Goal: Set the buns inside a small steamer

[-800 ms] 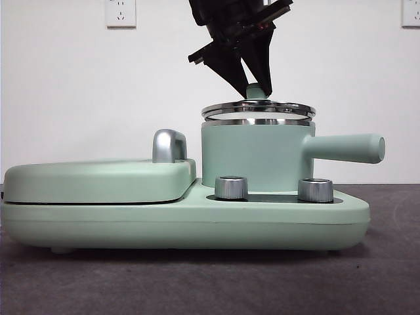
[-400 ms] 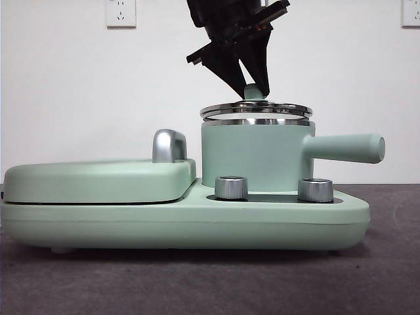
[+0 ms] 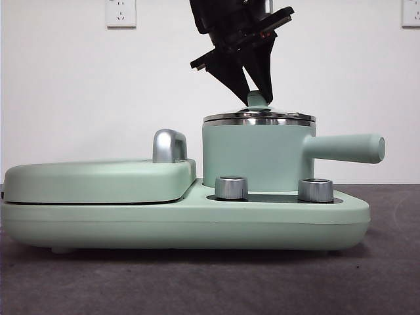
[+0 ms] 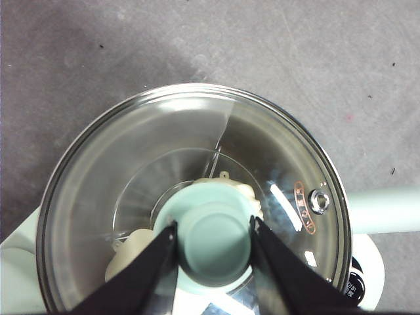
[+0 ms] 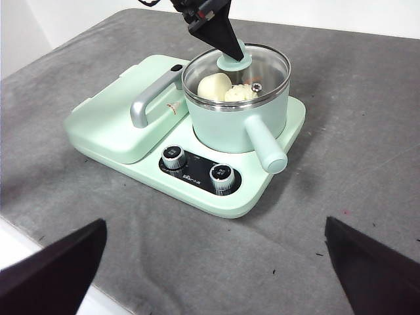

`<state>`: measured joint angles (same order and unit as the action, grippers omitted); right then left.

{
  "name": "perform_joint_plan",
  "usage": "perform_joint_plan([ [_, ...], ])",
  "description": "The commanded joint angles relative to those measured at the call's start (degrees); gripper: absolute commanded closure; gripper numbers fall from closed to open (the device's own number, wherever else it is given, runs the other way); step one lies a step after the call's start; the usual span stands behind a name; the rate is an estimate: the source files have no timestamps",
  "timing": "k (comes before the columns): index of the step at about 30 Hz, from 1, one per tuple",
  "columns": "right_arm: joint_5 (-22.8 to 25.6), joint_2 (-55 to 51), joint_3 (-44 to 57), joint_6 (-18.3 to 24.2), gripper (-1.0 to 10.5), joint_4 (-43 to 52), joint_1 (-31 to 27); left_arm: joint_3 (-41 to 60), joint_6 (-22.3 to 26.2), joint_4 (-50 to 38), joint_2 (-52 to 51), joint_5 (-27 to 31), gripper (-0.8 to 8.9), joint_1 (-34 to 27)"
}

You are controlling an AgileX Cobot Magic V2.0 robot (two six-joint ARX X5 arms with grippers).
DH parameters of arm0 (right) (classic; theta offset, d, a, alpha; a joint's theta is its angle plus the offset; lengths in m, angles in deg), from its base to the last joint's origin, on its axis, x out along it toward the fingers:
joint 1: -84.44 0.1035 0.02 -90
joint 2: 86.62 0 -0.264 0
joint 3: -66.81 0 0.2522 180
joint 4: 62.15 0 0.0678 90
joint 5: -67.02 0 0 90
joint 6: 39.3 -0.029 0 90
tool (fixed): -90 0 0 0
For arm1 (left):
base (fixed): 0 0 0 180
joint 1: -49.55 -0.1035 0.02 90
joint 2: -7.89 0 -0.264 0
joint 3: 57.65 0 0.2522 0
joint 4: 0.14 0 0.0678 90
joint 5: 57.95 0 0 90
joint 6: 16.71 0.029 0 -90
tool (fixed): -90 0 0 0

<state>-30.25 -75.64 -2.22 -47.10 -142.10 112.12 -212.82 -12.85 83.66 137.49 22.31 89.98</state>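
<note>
The small steamer [image 3: 256, 157], a mint-green pot, stands on its base, and its glass lid [image 3: 259, 118] lies flat on the steel rim. My left gripper [image 3: 256, 92] comes down from above and is shut on the lid's green knob [image 4: 213, 236]. Through the glass I see the buns inside the pot: a smooth one [image 5: 214, 85] and a ridged one [image 5: 241, 94]. My right gripper [image 5: 215, 222] hangs open well back from the steamer [image 5: 230, 125], holding nothing.
The pot's long handle [image 3: 344, 147] sticks out to the right. Left of the pot lies the flat hinged grill section [image 3: 98, 180] with its chrome handle [image 3: 169, 144]. Two steel dials [image 3: 231, 188] [image 3: 315, 189] sit on the base's front. Grey table all around.
The lid, held slightly above the pot rim before, has come down and now rests flat on the rim. The left gripper still holds the knob.
</note>
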Motion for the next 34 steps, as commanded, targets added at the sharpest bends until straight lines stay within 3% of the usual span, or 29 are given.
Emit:
perform_joint_plan([
  [1,0.24,-0.02,-0.55,-0.59,4.1,0.55,0.31,-1.66,-0.07,-0.22,3.04,-0.63,7.95,1.05],
  [4,0.24,-0.02,-0.55,-0.7,4.1,0.52,0.31,-1.66,-0.33,0.81,3.21,-0.63,7.8,1.2],
  [5,0.24,-0.02,-0.55,-0.81,4.1,0.52,0.31,-1.68,-0.81,1.01,3.19,-0.63,7.36,1.22],
  [8,0.22,-0.02,-0.55,-0.81,4.1,0.35,0.31,-2.49,-3.45,2.27,2.95,-0.63,3.68,1.16],
  [9,0.22,-0.02,-0.55,-0.85,4.1,0.11,0.31,-2.56,-4.02,2.8,2.29,-0.63,3.24,1.01],
  [19,-1.03,-0.02,-0.55,-1.2,4.1,0.07,0.31,0.07,-6.73,12.7,-13.31,-0.63,3.18,-0.35],
  [27,-5.66,0.0,-0.55,1.49,4.1,0.24,0.31,29.79,-3.28,11.91,-39.19,-0.61,3.18,-0.17],
  [34,-8.46,0.0,-0.55,4.0,4.1,0.57,0.31,54.29,-6.8,-1.4,-61.24,-0.59,3.18,-0.24],
])
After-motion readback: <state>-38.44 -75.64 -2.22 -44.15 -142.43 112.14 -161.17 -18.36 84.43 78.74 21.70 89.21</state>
